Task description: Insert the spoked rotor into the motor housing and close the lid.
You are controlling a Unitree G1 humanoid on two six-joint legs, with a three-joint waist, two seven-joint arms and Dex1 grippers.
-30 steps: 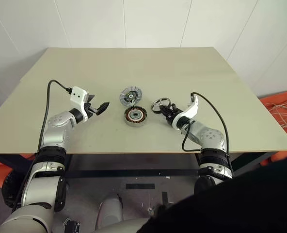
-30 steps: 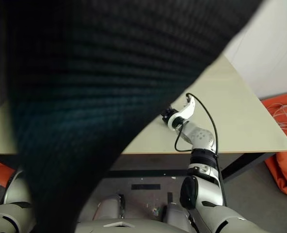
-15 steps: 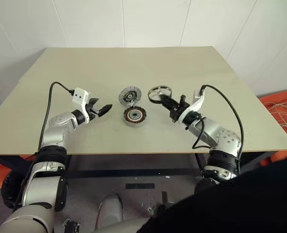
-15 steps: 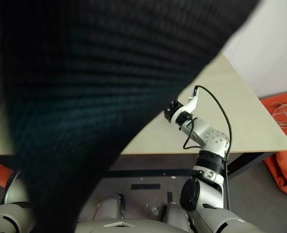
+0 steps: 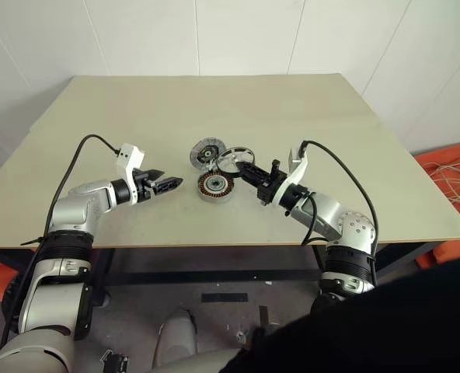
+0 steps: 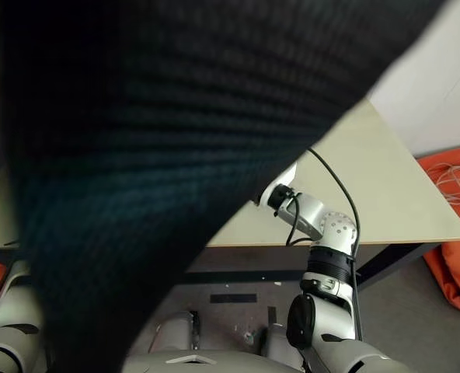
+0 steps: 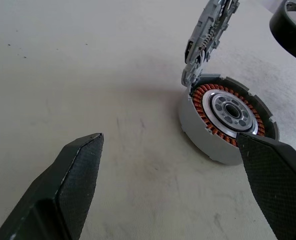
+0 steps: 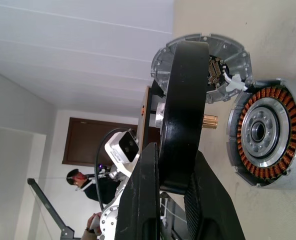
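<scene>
— Where are we?
— My right hand (image 5: 249,170) is pinching the spoked rotor (image 5: 233,160) by its rim, held nearly flat in the air just beside the motor housing (image 5: 216,186) on the counter (image 5: 292,109).
— Seated?
— Not yet. The lid (image 5: 207,154) seems propped against the housing. My left hand (image 5: 170,185) is spread wide, empty.

- The motor housing (image 5: 216,186): shallow round silver cup with a copper-brown winding ring and a silver hub, sitting open-side up near the desk's middle.
- The lid (image 5: 207,154): ribbed silver-grey disc with a dark centre, propped on edge against the housing's rim at 11 o'clock.
- The spoked rotor (image 5: 235,161): silver wheel off the desk, tilted, at the housing's 1 o'clock, pinched at its rim by the right gripper (image 5: 246,170).
</scene>
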